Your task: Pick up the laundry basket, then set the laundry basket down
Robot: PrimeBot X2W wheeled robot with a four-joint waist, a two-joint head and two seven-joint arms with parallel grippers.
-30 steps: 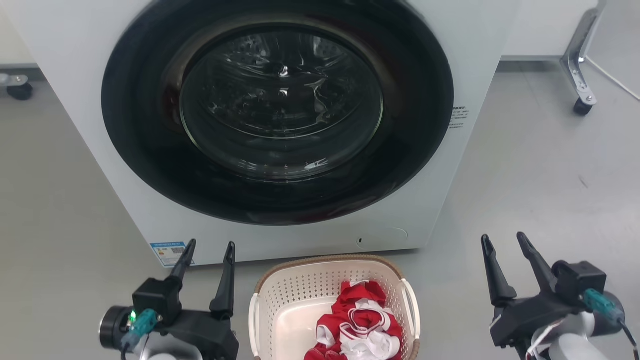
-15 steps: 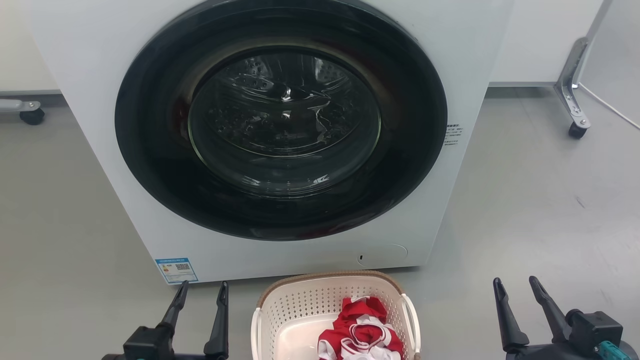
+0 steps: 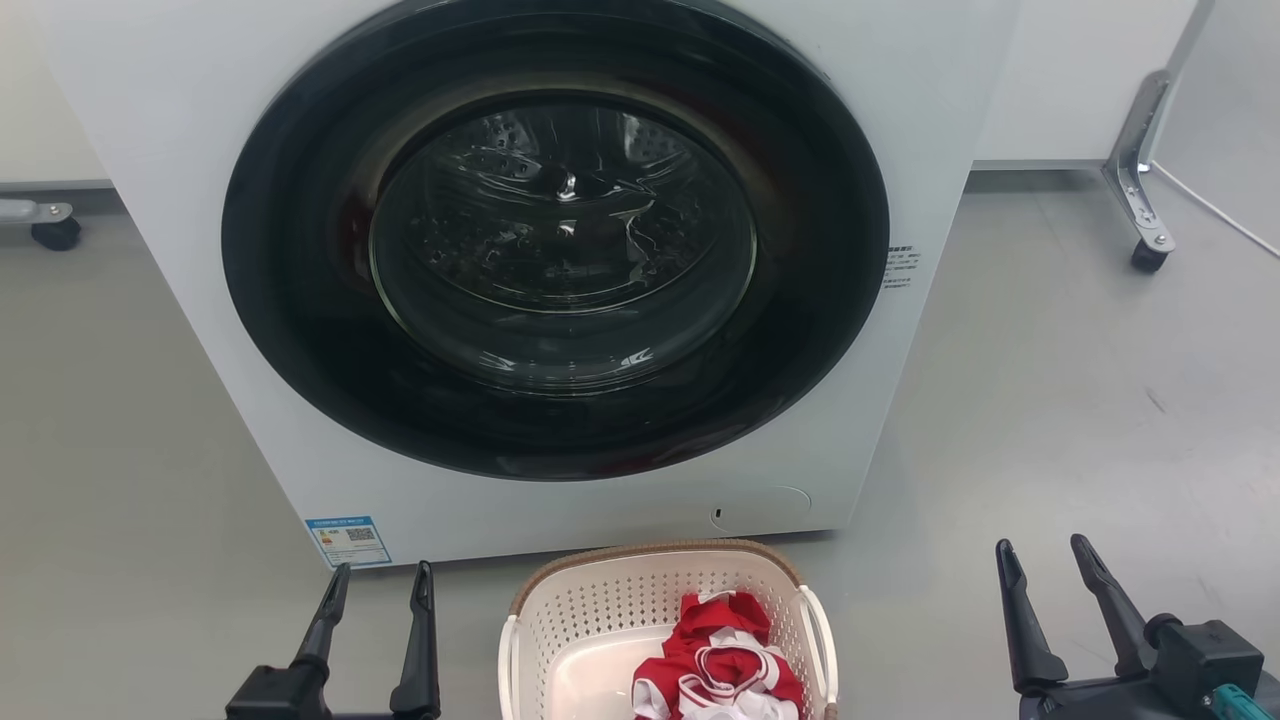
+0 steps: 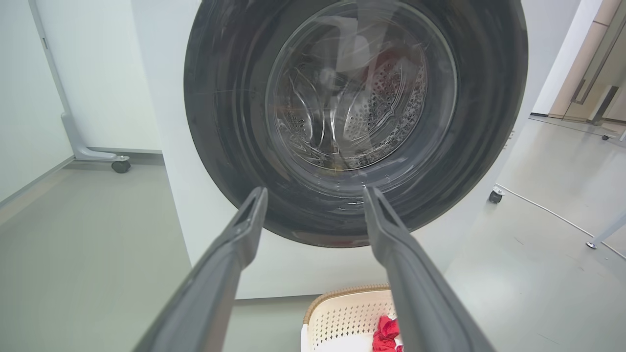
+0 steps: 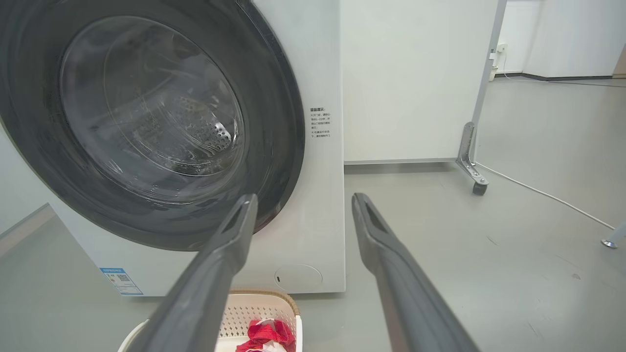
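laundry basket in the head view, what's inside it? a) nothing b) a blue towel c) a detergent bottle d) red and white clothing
d: a crumpled red and white garment lies in the right part of the laundry basket, which sits on the floor in front of the washing machine.

Basket (image 3: 600, 605): cream perforated plastic, brown woven-look rim, white side handles (image 3: 823, 640). It stands upright on the grey floor (image 3: 1050, 400) just before the washer (image 3: 900, 120), red-and-white cloth (image 3: 720, 660) heaped in its right half
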